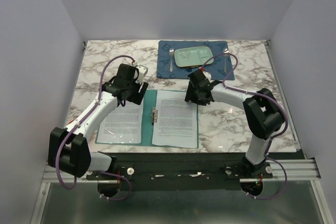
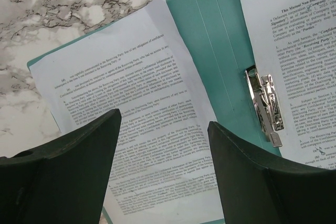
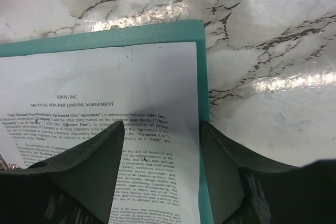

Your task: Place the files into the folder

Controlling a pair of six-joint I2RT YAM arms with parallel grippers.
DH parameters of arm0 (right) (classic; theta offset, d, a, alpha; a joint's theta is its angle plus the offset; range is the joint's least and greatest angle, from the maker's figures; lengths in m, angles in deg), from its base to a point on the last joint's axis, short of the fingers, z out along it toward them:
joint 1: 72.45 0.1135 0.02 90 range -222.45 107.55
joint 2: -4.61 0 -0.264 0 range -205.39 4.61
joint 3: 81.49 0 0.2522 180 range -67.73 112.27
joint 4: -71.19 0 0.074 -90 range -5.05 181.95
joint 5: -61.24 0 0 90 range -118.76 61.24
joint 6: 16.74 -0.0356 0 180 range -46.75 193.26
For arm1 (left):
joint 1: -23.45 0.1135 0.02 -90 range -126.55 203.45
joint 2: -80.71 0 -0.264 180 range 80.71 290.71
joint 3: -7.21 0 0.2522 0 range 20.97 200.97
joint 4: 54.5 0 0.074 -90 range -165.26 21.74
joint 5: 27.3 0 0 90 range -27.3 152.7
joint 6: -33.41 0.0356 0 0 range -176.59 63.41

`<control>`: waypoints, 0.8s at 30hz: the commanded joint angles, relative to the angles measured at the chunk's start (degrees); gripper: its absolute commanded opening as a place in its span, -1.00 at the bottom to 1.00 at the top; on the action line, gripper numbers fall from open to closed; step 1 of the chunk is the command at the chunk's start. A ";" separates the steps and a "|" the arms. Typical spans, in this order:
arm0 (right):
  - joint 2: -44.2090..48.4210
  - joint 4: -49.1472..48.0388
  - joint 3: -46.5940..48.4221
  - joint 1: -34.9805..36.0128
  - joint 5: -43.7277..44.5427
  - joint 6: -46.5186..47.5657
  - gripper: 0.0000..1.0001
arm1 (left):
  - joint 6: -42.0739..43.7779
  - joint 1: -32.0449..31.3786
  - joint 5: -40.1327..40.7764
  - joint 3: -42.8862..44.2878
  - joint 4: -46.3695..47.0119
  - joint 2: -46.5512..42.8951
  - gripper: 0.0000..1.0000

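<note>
Seen from the top external camera, a thin teal-green card folder (image 1: pixel 148 116) lies open and flat on the white-and-grey marbled desk (image 1: pixel 236 119), close to the arm bases. Two white paper sheets printed with small black text lie on it. The left sheet (image 1: pixel 122 121) is on the folder's left leaf and the right sheet (image 1: pixel 176 118) is on its right leaf. A small silver metal clip (image 1: pixel 154 114) sits on the folder's centre crease between them. The left end effector (image 1: pixel 135 96) is over the far part of the folder's left leaf and the right end effector (image 1: pixel 192 98) over the folder's far right corner. Beyond the folder's far edge lies a dark blue placemat (image 1: pixel 165 64) carrying a pale green rectangular plate (image 1: pixel 193 56) and a metal fork (image 1: pixel 171 59).

In the left wrist view, the left end effector (image 2: pixel 164 119) has its jaws spread wide with nothing between them. The left sheet (image 2: pixel 131 77) lies below them. It sits askew, one corner overlapping the folder's (image 2: pixel 210 35) crease strip. The clip (image 2: pixel 266 109) lies beside the right sheet (image 2: pixel 294 35).

In the right wrist view, the right end effector (image 3: pixel 161 124) is also spread wide and grips nothing. It is above the right sheet (image 3: pixel 105 77) near the folder's (image 3: pixel 157 32) rounded corner. A narrow teal margin shows along the sheet's edges, with bare desk (image 3: pixel 262 51) beyond it. Whether either end effector touches the paper cannot be told.
</note>
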 commanded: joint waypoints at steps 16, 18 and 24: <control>-1.38 -0.65 1.57 0.24 -2.77 0.86 0.35 | -0.17 -2.05 2.72 0.65 1.33 2.02 0.71; -1.03 0.32 1.22 0.24 -2.15 0.77 0.38 | -0.60 -2.75 3.16 1.18 1.42 2.72 0.78; 1.16 1.20 0.34 0.24 -2.86 3.14 0.66 | -2.45 -5.82 2.99 3.11 2.38 6.49 0.98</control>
